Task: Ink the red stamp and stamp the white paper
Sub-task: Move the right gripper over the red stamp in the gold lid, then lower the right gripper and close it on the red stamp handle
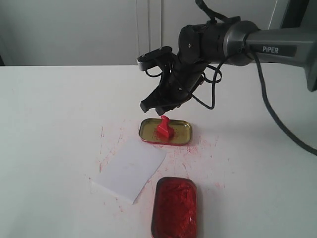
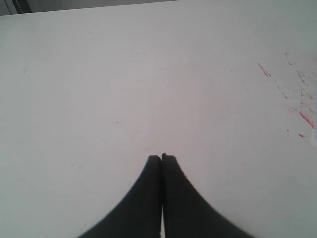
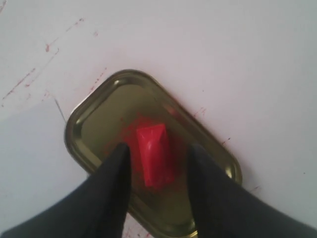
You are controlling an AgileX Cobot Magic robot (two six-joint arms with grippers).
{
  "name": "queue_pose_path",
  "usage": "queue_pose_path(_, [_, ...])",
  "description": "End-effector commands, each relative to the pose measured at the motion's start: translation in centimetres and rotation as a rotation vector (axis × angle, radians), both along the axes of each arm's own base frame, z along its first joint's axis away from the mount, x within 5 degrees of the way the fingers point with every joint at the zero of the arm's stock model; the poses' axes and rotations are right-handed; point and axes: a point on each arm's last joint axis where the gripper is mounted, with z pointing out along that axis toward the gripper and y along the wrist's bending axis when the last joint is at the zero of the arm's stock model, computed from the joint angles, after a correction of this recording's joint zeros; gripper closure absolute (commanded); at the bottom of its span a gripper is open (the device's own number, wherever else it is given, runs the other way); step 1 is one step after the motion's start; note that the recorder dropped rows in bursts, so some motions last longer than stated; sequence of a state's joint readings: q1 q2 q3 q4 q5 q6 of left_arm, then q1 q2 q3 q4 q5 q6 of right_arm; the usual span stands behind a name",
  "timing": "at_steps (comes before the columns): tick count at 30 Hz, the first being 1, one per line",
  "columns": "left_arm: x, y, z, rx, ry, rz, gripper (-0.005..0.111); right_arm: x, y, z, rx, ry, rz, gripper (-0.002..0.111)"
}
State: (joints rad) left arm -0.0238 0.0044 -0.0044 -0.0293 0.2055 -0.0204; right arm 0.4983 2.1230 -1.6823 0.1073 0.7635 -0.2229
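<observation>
Red plastic stamp (image 1: 164, 128) stands in gold tin lid (image 1: 148, 130); right hand (image 1: 152, 108) open above, empty.

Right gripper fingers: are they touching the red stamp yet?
Apart. The right wrist view shows the open fingers straddling the red stamp, with strips of gold lid visible on both sides.

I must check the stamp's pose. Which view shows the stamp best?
The exterior view: the stamp shows whole, handle and base, in the gold lid. The right wrist view shows only its top from above. The left wrist view misses it.
</observation>
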Motion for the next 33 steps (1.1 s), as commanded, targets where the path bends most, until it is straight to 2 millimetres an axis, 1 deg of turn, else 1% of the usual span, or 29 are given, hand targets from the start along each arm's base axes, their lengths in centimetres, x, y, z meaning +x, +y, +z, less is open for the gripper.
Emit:
queue_pose_path(1, [0.0, 0.0, -0.1, -0.002, -0.003, 0.002, 0.107, 0.3, 0.2, -1.5, -0.021, 0.016, 0.012, 0.071])
queue_pose_path(8, [0.0, 0.0, -0.1, -0.002, -0.003, 0.002, 0.107, 0.4, 0.2, -2.9, -0.036, 0.044, 0.012, 0.071])
queue_pose_path(14, [0.0, 0.0, -0.1, -0.002, -0.003, 0.002, 0.107, 0.4, 0.3, -3.2, -0.039, 0.05, 0.012, 0.071])
queue_pose_path(20, [0.0, 0.0, -0.1, -0.002, -0.003, 0.002, 0.107, 0.5, 0.3, -4.0, -0.047, 0.065, 0.012, 0.072])
queue_pose_path(25, [0.0, 0.0, -0.1, -0.002, -0.003, 0.002, 0.107, 0.4, 0.3, -4.0, -0.048, 0.067, 0.012, 0.072])
queue_pose_path(29, [0.0, 0.0, -0.1, -0.002, -0.003, 0.002, 0.107, 0.4, 0.3, -4.1, -0.046, 0.071, 0.006, 0.079])
queue_pose_path(31, [0.0, 0.0, -0.1, -0.002, -0.003, 0.002, 0.107, 0.4, 0.3, -4.1, -0.047, 0.072, 0.006, 0.085])
queue_pose_path(33, [0.0, 0.0, -0.1, -0.002, -0.003, 0.002, 0.107, 0.4, 0.3, -4.1, -0.047, 0.072, 0.006, 0.093])
